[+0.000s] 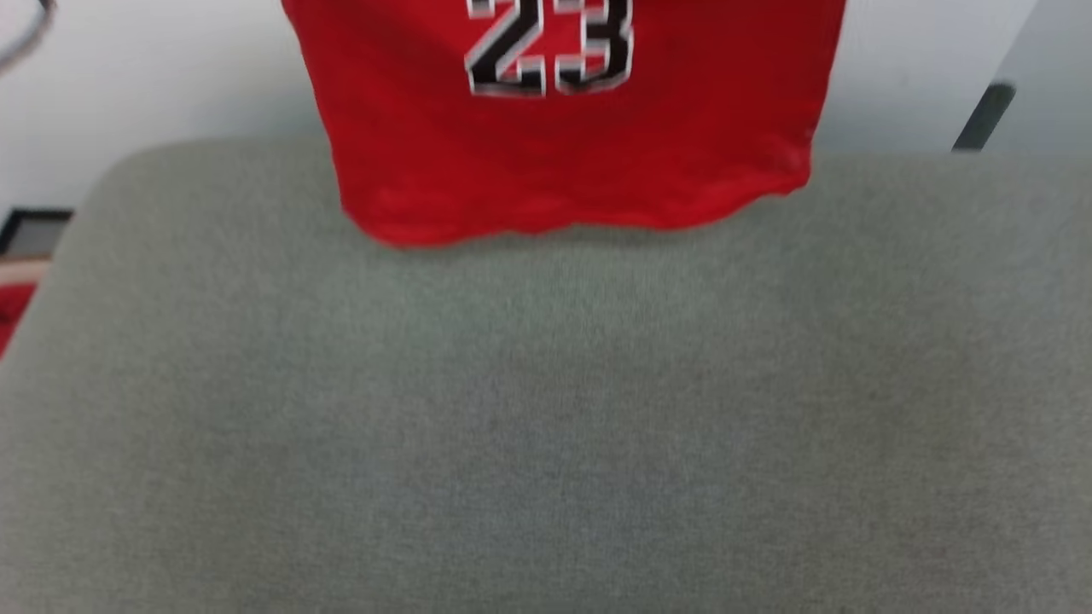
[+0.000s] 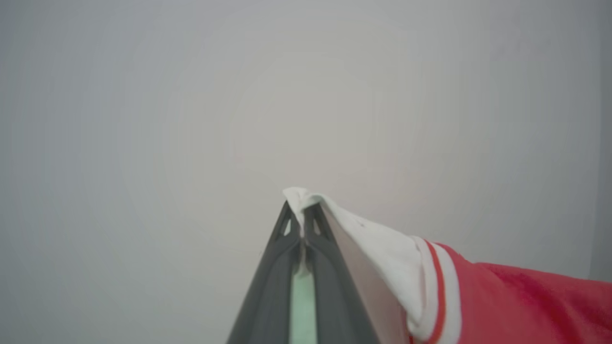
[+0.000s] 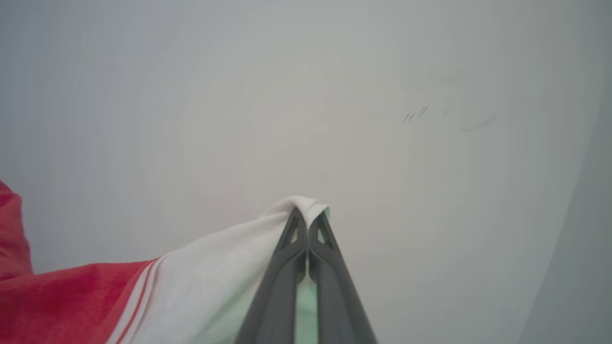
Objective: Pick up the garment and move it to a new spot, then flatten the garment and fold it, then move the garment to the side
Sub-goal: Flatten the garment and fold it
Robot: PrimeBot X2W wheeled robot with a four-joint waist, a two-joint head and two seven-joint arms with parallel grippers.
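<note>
Held up by both sleeves, a red soft-fabric T-shirt [image 1: 563,145] with white sleeves and a black-and-white "23" on its body hangs at the far end of a broad grey-green padded fabric surface [image 1: 546,409]. The left gripper [image 2: 302,214], its two dark fingers clenched, pinches the end of the left sleeve [image 2: 382,248]. The right gripper [image 3: 307,217] is likewise clamped on the end of the right sleeve [image 3: 224,272].

From each claw the cloth runs inward and down, white first, then striped trim, then red, so the shirt is spread between the two arms, with neither arm nearer to it than the other. Its long axis, collar to hem, runs top to bottom in the head view. The rumpled hem lies over the surface's far edge, about at the centre, though whether it touches the padding cannot be told.

The likely next step is to set the shirt down in its new spot. That would mean bringing both grips down and toward the near side together, so the body lays out flat along the open padding.

Beyond the surface is a plain pale wall [image 1: 171,77]. A dark slanted bar [image 1: 983,115] stands at far right, and a scrap of red [image 1: 10,311] shows at the left edge. The head view is blurred.
</note>
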